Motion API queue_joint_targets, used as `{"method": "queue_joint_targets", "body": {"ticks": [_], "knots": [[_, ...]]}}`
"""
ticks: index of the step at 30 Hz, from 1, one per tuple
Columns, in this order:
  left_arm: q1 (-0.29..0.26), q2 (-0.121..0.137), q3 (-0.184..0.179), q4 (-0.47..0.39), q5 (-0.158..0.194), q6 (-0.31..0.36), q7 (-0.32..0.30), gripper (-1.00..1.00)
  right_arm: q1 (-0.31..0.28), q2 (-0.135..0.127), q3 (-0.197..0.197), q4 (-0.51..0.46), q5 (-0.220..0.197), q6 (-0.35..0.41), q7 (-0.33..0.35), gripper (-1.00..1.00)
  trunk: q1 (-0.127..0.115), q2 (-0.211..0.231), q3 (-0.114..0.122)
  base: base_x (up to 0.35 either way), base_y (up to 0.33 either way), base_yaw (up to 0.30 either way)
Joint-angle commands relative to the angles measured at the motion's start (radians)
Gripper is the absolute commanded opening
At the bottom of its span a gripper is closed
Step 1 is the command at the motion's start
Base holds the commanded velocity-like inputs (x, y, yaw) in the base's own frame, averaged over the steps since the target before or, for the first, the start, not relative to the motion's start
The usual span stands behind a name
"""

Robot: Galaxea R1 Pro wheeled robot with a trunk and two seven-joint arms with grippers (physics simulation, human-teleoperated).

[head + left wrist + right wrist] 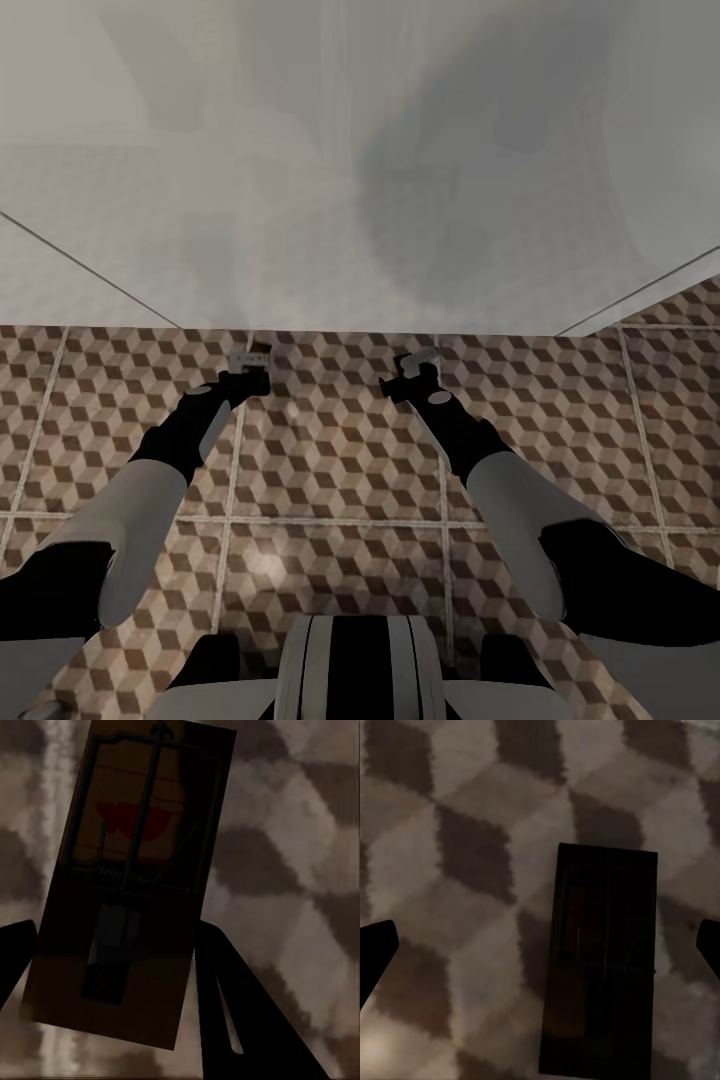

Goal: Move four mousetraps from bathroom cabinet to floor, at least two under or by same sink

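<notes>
1. A flat brown wooden mousetrap [124, 881] with dark wire parts and a red mark is gripped between the black fingers of the left gripper [252, 371], above the cube-patterned brown, beige and white tiled bathroom floor [340, 470].
2. A second dark rectangular board [600, 960] is seen between the widely spread fingers of the right gripper [415, 372]; contact cannot be told.

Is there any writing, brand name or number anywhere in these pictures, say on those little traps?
No readable text anywhere.
Mousetrap in the left wrist view: a red mark on its board, a blurred shape with no letters to read.
Second mousetrap in the right wrist view: dark, no print to be made out.
Bathroom floor: only the cube pattern, no writing.
</notes>
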Motion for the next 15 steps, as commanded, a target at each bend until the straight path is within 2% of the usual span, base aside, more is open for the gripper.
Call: {"method": "queue_joint_targets", "body": {"ticks": [1, 15], "knots": [[0.000, 0.001, -0.001, 0.005, -0.002, 0.005, -0.001, -1.00, 0.000, 0.000, 0.000, -0.003, 0.011, 0.007, 0.002, 1.00, 0.000, 0.000, 0.000, 0.000, 0.000, 0.000], [0.000, 0.013, -0.001, 0.038, -0.005, 0.002, -0.001, -1.00, 0.000, 0.000, 0.001, -0.003, 0.011, 0.007, 0.004, 1.00, 0.000, 0.000, 0.000, 0.000, 0.000, 0.000]]}}
